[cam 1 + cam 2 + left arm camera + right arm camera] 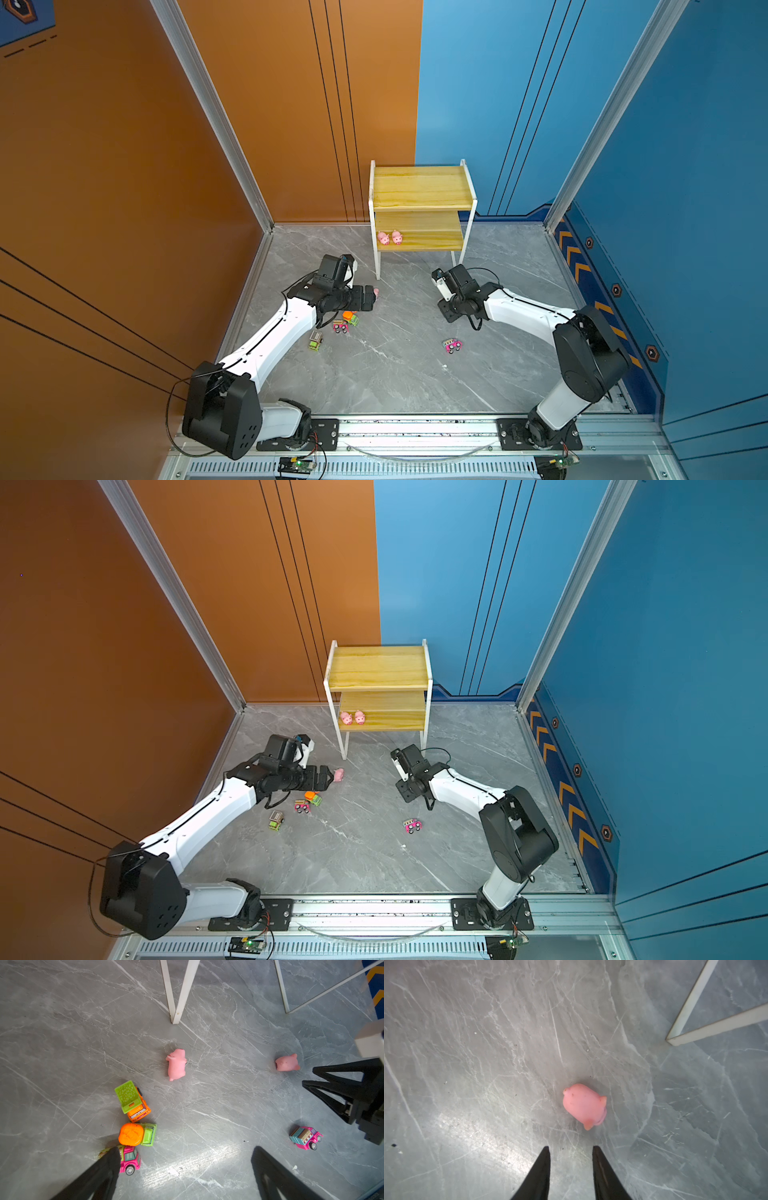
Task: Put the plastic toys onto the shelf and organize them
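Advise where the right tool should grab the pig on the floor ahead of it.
Grip the pig across its rounded flanks, mid-body between tail and ears, coming straight down from above. Its back faces up and nothing crowds it. The right tool probably needs a wrist turn: the body lies skewed to its jaws.

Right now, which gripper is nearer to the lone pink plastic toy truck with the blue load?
Right. The right gripper hangs close by the pink toy truck, on the side toward the shelf; the left gripper is farther off, beside the cluster of trucks.
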`<state>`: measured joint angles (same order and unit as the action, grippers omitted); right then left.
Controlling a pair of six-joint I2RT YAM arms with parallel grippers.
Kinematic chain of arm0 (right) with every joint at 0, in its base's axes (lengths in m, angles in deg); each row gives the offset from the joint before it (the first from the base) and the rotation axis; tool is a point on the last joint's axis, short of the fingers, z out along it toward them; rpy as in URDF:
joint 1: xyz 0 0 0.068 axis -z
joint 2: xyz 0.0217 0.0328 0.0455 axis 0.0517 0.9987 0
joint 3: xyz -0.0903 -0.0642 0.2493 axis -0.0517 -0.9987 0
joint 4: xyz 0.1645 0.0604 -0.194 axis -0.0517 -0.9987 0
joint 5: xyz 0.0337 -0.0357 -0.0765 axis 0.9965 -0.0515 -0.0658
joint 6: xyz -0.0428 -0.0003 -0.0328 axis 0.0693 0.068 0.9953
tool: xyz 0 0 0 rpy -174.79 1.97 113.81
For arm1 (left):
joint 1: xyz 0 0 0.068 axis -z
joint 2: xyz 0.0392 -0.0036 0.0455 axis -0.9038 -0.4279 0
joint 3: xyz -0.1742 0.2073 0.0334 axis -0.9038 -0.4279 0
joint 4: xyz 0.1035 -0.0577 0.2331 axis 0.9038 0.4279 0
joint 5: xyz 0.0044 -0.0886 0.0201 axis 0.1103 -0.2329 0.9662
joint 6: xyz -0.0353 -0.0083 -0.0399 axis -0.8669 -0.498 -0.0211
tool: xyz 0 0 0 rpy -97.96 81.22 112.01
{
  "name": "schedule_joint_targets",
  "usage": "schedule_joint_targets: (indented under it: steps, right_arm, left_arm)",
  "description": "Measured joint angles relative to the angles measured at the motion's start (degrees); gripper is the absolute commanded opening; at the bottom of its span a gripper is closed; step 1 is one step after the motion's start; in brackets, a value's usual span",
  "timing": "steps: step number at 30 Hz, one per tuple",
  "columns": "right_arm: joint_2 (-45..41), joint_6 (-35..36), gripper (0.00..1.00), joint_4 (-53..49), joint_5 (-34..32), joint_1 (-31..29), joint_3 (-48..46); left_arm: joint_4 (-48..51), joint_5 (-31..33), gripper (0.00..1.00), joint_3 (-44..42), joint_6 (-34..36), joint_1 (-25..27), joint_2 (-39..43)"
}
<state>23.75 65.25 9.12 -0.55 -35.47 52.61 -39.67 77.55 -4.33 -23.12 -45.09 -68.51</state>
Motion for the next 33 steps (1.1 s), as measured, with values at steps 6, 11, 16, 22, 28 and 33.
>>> schedule_joint_targets:
  steps: [6, 11, 16, 22, 28, 33]
  right_arm:
    - [-1.2, -4.5, 0.36, 0.8, -0.2, 3.5, -1.7]
    - [-0.7, -8.4, 0.35, 2.0, -1.7, 4.9, -2.6]
    - [1.5, -12.4, 0.33, 4.1, -2.1, 5.7, -2.6]
    - [2.8, -17.0, 0.32, 6.9, -3.1, 7.1, -2.6]
    - [4.9, -20.9, 0.31, 10.4, -2.9, 7.6, -2.7]
    - [7.5, -22.7, 0.31, 11.3, -2.3, 7.6, -2.4]
  left_arm:
    - [0.0, 0.0, 0.99, 0.0, 0.0, 0.1, 0.0]
    - [0.0, 0.0, 0.99, 0.0, 0.0, 0.3, 0.0]
    - [0.0, 0.0, 0.99, 0.0, 0.0, 0.3, 0.0]
    - [0.0, 0.0, 0.99, 0.0, 0.0, 0.3, 0.0]
    - [0.0, 0.0, 0.99, 0.0, 0.0, 0.3, 0.0]
    - [0.0, 0.0, 0.99, 0.0, 0.0, 0.3, 0.0]
